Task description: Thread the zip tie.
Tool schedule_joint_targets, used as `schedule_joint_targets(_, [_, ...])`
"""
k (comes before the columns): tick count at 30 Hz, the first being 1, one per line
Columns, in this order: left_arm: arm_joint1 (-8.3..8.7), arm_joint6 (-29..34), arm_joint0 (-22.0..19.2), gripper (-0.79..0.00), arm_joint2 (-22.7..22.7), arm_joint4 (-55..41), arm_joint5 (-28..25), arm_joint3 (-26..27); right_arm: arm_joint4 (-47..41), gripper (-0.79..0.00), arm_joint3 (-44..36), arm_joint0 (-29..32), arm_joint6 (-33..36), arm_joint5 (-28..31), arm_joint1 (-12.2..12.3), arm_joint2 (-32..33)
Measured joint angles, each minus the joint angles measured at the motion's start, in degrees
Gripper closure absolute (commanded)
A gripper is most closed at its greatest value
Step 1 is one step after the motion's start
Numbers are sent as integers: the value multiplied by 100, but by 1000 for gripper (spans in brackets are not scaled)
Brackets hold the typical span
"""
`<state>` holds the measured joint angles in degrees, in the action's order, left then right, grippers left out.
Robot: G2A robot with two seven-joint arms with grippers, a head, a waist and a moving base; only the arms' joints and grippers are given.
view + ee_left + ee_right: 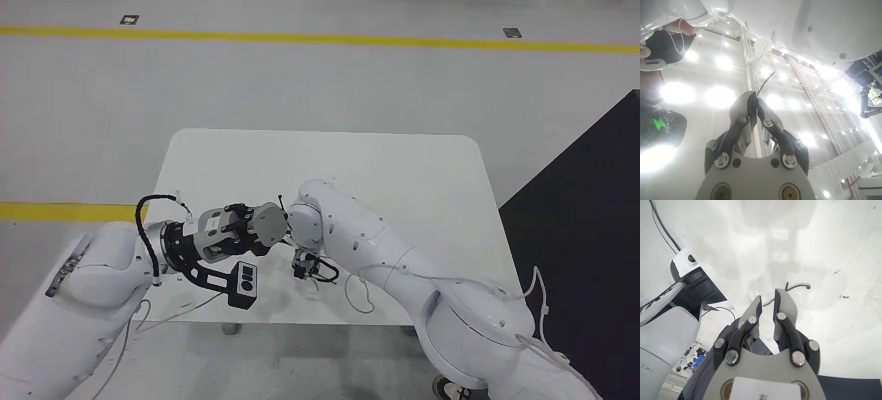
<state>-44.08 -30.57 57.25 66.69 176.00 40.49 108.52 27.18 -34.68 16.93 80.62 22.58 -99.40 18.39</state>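
My left gripper (755,96) is shut on a thin black zip tie (764,82), whose pointed tail sticks out past the fingertips. In the top view this gripper (268,225) is held above the middle of the table, tilted upward. My right gripper (767,300) is open, with a narrow gap between its fingers and nothing in it. It points down at the white table (829,247). A second black zip tie (797,286) lies flat on the table just beyond its fingertips, partly hidden behind one finger. In the top view the right gripper (303,265) hangs close beside the left one.
The white table (400,160) stands on a grey floor with yellow lines. A dark panel (590,200) stands to its right. Small brown specks (844,297) lie on the tabletop. The two arms nearly touch over the middle of the table.
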Motion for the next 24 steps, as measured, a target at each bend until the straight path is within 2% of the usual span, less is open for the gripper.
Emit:
schedule_joint_targets(5, [0, 0, 0, 0, 0, 0, 0, 0, 139, -166, 25, 7, 38, -52, 5, -8])
schedule_joint_targets(14, [0, 0, 0, 0, 0, 0, 0, 0, 381, -145, 40, 35, 82, -117, 15, -15])
schedule_joint_targets(16, [0, 0, 0, 0, 0, 0, 0, 0, 418, -117, 33, 48, 86, -131, 8, -18])
schedule_joint_targets(24, [0, 0, 0, 0, 0, 0, 0, 0, 491, -114, 55, 64, 104, -125, -21, 9])
